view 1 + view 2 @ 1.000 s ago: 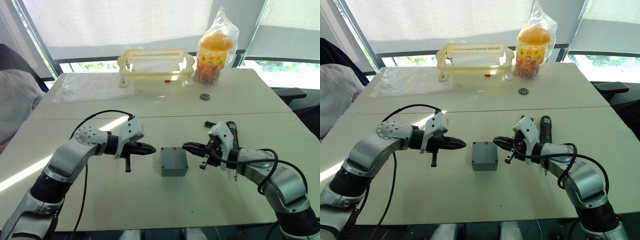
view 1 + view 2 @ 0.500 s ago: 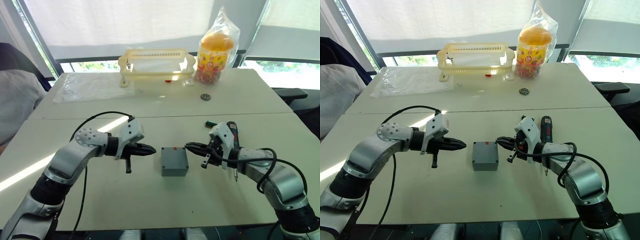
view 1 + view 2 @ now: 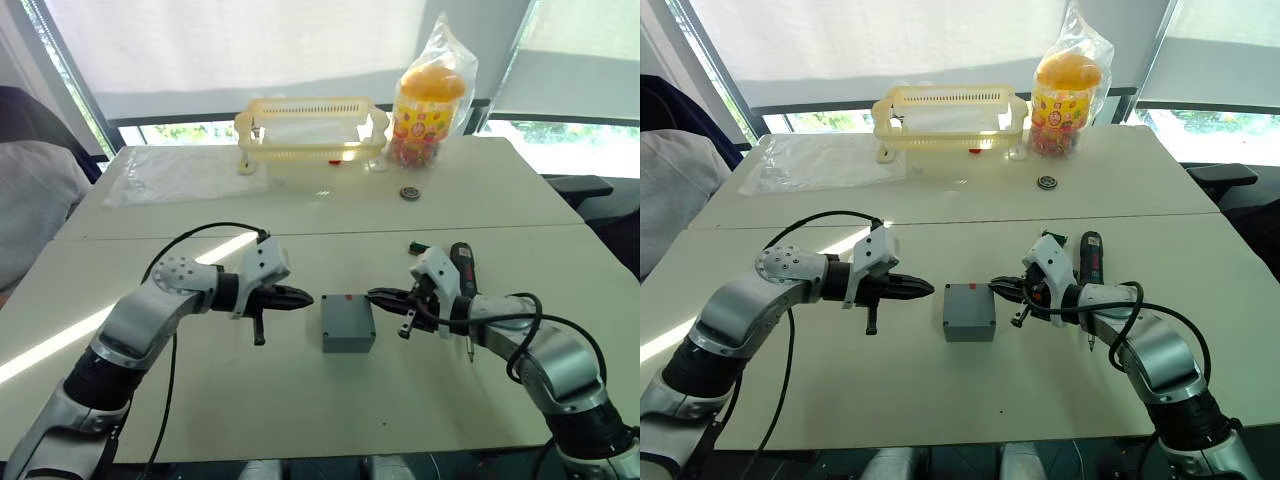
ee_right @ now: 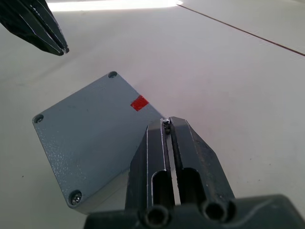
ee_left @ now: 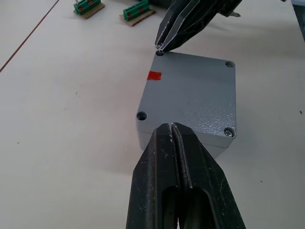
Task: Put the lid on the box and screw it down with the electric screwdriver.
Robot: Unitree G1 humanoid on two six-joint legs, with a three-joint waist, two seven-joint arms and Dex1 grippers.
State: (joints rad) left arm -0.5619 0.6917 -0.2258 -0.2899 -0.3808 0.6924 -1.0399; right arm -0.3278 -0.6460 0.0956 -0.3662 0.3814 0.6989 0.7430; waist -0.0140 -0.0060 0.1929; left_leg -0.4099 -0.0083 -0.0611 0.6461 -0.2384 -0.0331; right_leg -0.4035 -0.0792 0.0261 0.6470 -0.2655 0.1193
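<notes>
The grey box stands on the table between my arms with the lid lying on it, a red mark near one edge. Both front corners hold screws; the back left hole looks empty. My left gripper is shut and empty, its tips just left of the box and level with its top. My right gripper is shut on a small screw, its tips over the lid's corner hole on the right side. The black electric screwdriver lies on the table behind my right gripper.
A yellow basket, a bagged candy jar and a clear plastic sheet are at the back. A small round part and green parts lie on the table. A person's grey sleeve is at the left.
My right gripper has edged a little left, bringing its tips over the lid's corner. The left gripper and the box have stayed put.
</notes>
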